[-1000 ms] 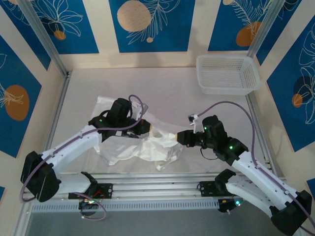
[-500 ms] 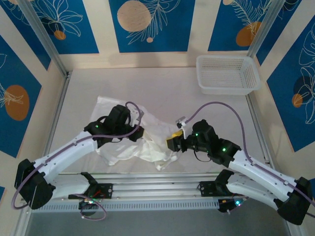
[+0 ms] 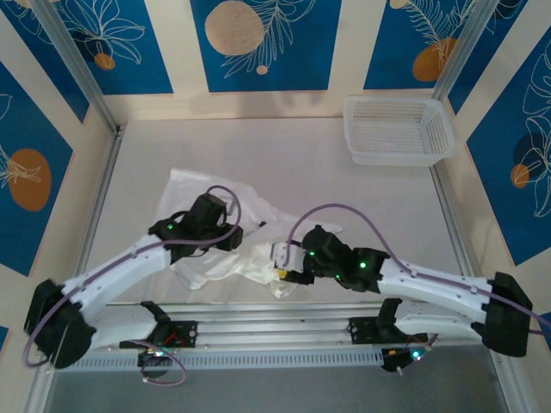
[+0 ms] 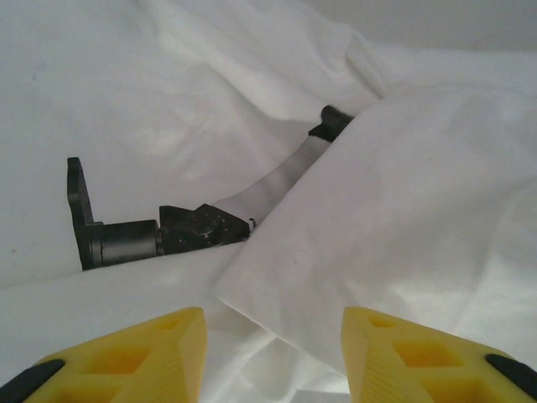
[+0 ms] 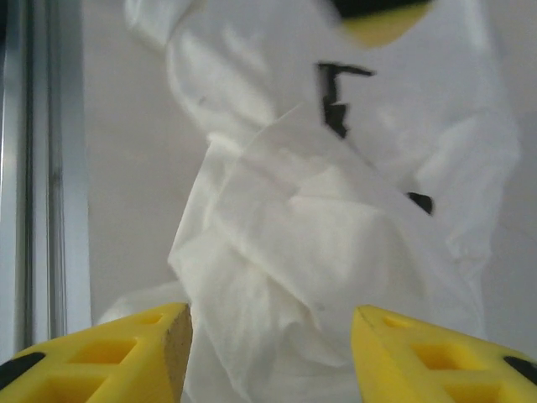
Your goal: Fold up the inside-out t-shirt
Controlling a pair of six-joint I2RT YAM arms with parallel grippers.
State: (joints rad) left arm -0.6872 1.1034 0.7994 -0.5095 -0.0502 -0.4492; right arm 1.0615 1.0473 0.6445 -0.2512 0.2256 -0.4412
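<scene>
The inside-out t-shirt [image 3: 211, 265] lies crumpled and wrinkled on the table between the two arms, white and thin. My left gripper [image 3: 244, 239] hovers over its middle; in the left wrist view its yellow fingers [image 4: 151, 353] stand open above a folded edge of the t-shirt [image 4: 403, 193], holding nothing. My right gripper [image 3: 280, 262] is at the shirt's right side, near the front edge. Its fingers [image 5: 419, 353] are open too, with a bunched fold of the t-shirt [image 5: 302, 243] lying below the gap. A black and grey rod-like object lies on the cloth, partly covered by a fold.
A white mesh basket [image 3: 398, 129] stands at the back right corner. Aluminium rails [image 3: 275, 331] run along the near edge, close to the right gripper, and appear as a rail [image 5: 42, 168] in the right wrist view. Framed walls close in the table.
The left gripper has opened and let go of the shirt. The right arm has swung left and nearer the front edge, over the shirt's right side. The lifted cloth has sunk back.
</scene>
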